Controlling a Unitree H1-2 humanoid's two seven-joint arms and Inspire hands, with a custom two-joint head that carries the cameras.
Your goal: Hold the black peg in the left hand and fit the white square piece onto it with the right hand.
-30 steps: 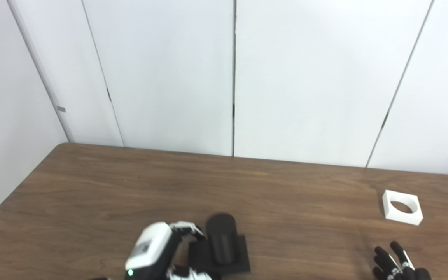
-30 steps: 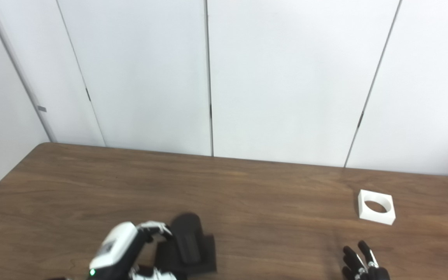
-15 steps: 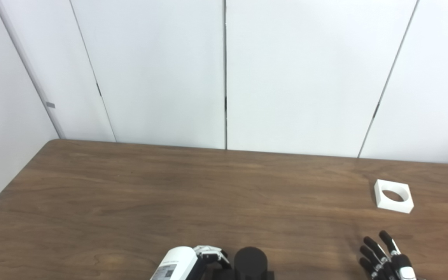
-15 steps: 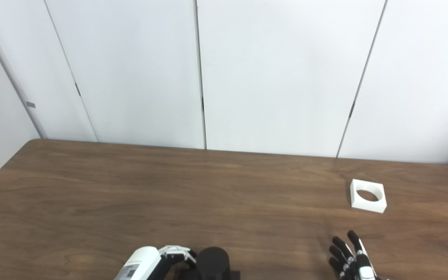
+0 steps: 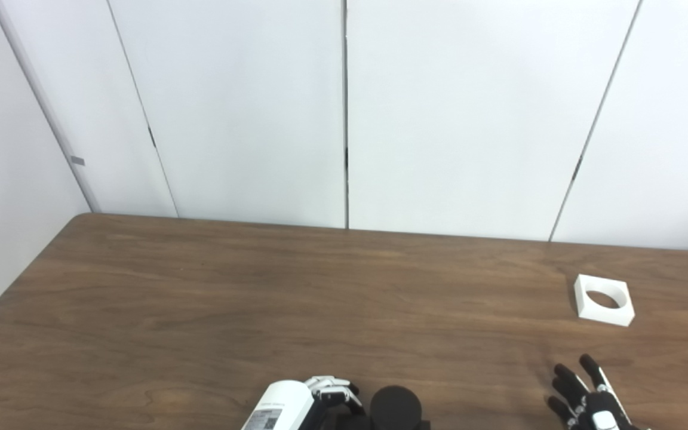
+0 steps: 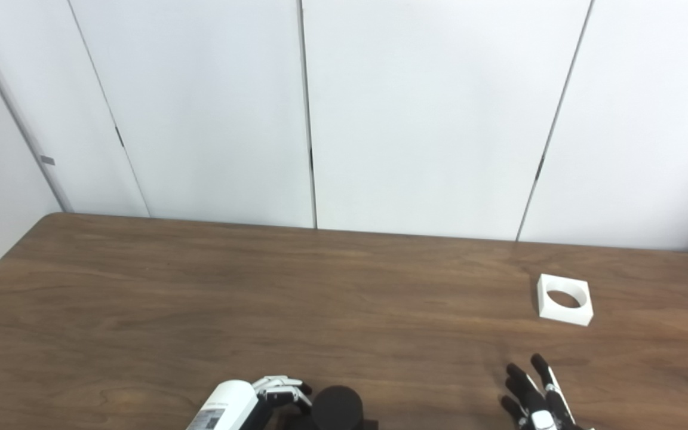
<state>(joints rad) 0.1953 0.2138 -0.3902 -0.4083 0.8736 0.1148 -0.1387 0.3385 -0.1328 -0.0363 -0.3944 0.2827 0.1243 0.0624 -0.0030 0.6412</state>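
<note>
White wall panels (image 5: 457, 119) stand behind a brown wooden table (image 5: 260, 298), and the table is the place to look from. At the near edge of the table, about in the middle, sits the black peg (image 5: 396, 407) — only its round top shows, and the rest is cut off by the bottom of the picture. The left hand (image 5: 329, 394) is just beside the peg, on the peg's left side. Its white fingers (image 6: 278, 385) are curled toward the peg and seem to touch its side, but the lower part of the hand is hidden, so I cannot tell if it really grips the peg. The white square piece (image 5: 604, 298) lies flat on the table far off to the right of the peg, near the table's back right part. It has a big round hole in its middle. The right hand (image 5: 586, 397) is at the near edge of the table, in front of the white square piece and well apart from it — nothing is touching the piece. Its black fingers (image 6: 523, 382) are spread apart and point up toward the piece, and the hand holds nothing.
</note>
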